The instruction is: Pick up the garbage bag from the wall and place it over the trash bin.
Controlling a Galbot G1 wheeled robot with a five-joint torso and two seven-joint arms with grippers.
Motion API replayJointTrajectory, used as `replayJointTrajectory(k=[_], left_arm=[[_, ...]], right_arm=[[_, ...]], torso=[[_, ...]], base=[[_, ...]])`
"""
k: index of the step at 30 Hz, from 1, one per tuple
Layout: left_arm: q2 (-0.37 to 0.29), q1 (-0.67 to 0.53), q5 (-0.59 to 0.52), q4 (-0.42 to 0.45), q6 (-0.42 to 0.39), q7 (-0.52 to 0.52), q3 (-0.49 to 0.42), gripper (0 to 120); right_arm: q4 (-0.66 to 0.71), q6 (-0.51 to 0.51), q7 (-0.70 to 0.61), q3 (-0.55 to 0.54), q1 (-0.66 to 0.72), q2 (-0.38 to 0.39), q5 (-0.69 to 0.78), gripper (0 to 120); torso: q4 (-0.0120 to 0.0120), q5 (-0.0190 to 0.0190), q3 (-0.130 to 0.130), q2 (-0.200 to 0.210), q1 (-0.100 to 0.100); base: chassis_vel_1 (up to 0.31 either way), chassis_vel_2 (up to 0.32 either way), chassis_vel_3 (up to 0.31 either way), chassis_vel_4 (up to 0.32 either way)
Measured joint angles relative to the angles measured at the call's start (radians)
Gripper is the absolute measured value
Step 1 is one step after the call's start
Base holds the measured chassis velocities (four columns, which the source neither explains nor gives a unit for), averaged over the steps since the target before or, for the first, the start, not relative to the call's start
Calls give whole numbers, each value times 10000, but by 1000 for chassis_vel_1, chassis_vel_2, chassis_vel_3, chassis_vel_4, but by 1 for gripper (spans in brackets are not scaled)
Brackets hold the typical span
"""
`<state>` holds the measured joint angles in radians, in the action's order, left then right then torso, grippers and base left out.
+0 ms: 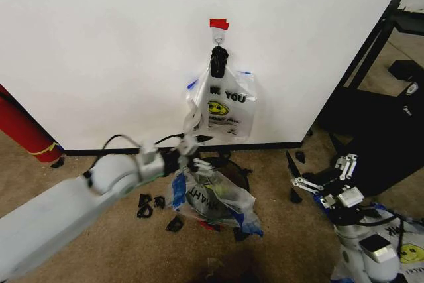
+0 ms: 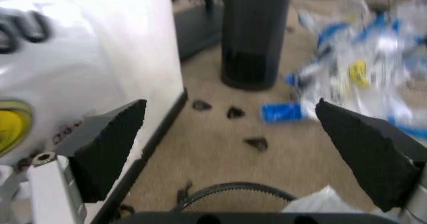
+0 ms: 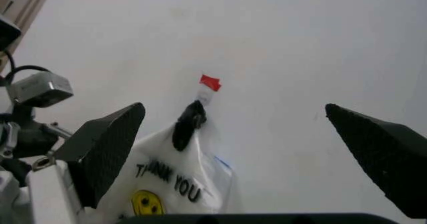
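My left gripper (image 1: 192, 145) hangs low by the plain white wall (image 1: 99, 44), just above its black baseboard, with its dark pads spread wide and nothing between them; directly under it sits the small round black trash bin (image 1: 233, 168), already loosely draped with a thin, crinkly, see-through garbage bag with blue edge strips (image 1: 218, 197), the plastic sagging down the bin's near side onto the carpet; so the bag lies below and a little to the right of that gripper, its bulk slumped toward me rather than ringed evenly round the rim. Above and to the right, a see-through "THANK YOU" smiley bag (image 1: 228, 105) hangs from a small hook under a scrap of red tape (image 1: 218, 24). My right gripper (image 1: 318, 180) moves well off to the right, raised above the floor, fingers apart, empty; the left arm is plainly the nearer one, and I judge the draping unfinished on the wall side.
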<state>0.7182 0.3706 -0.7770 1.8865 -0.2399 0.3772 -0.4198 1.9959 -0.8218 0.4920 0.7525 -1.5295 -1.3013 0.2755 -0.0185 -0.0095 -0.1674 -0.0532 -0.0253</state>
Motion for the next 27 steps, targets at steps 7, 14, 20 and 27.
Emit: replayJointTrajectory(k=[7,14,20,27], left_arm=[[1016,-1094,1461,-1612,-1127,866,-781,100],[2119,-1841,3134,-3696,-1475,1595,-1389,100],[2660,-2234,4578,-5070,-1021,2416,-1802,100],[2854,-2581,5174,-5495,-993,2518,-2642,94]], right_arm=[[250,-2,-1561,942,-195,-893,-360,100],[436,-7,-3462,1682,-495,-1377,-1005,100],[470,-58,-3509,1717,-501,-1323,-1010,100],[393,-56,-3433,1369,-259,-1348,-1074,100]], torso=[[3,-5,0,0,0],[3,-3,0,0,0],[6,-4,0,0,0],[5,-5,0,0,0]], base=[[0,0,0,0],[0,0,0,0],[0,0,0,0],[0,0,0,0]])
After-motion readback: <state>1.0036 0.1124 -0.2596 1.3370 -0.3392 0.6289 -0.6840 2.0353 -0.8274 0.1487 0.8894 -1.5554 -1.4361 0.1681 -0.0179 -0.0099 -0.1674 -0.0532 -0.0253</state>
